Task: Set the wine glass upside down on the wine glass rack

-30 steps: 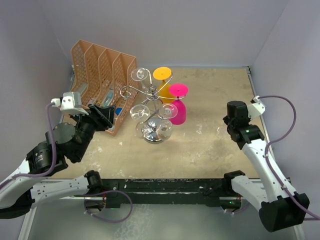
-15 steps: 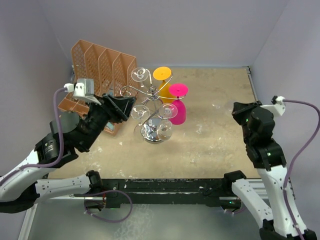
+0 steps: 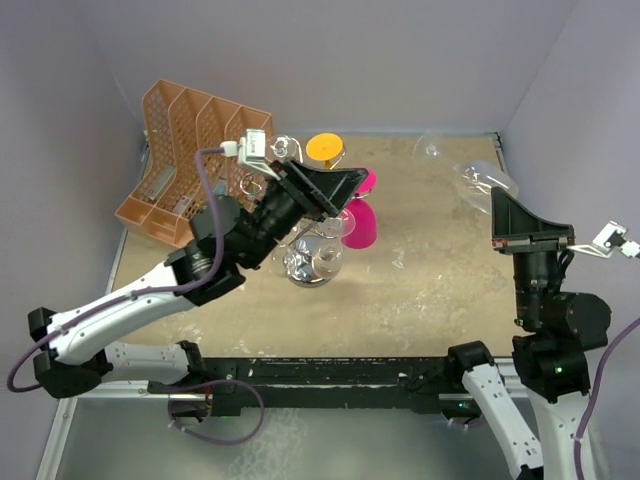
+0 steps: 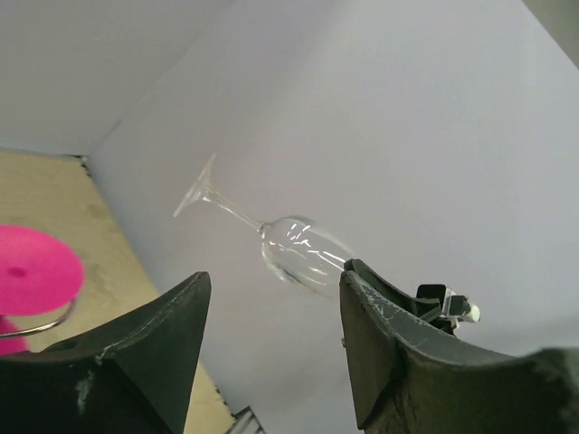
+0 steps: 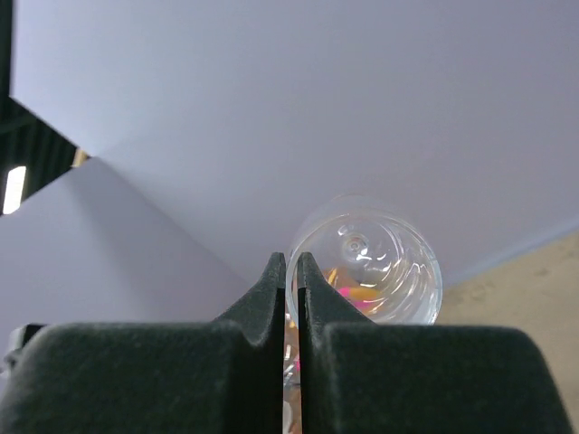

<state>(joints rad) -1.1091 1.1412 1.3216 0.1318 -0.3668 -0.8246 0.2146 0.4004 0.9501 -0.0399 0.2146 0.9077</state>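
Where the table meets the left wall, an orange file organizer [image 3: 185, 140] stands with its slots facing up. Just to its right, the left arm reaches forward, so that the left gripper [image 3: 340, 188] hangs above the wine glass rack [image 3: 308, 268]. The left wrist view shows its fingers [image 4: 158, 344] spread wide with nothing between them. The rack stands on its round shiny base near the table's middle, clear glasses hanging bowl-down from its wire arms. A pink glass [image 3: 360, 225] hangs inverted on the rack's right side, and an orange foot [image 3: 324, 147] shows at the rack's far side. Well apart from the rack, toward the far right corner, the wine glass [image 3: 480, 180] is held off the table. It is tilted, its foot pointing toward the far wall and its bowl toward the right gripper [image 3: 505, 210]. In the right wrist view, this gripper's fingers [image 5: 271, 298] are pressed almost together, pinching the bowl at its rim.
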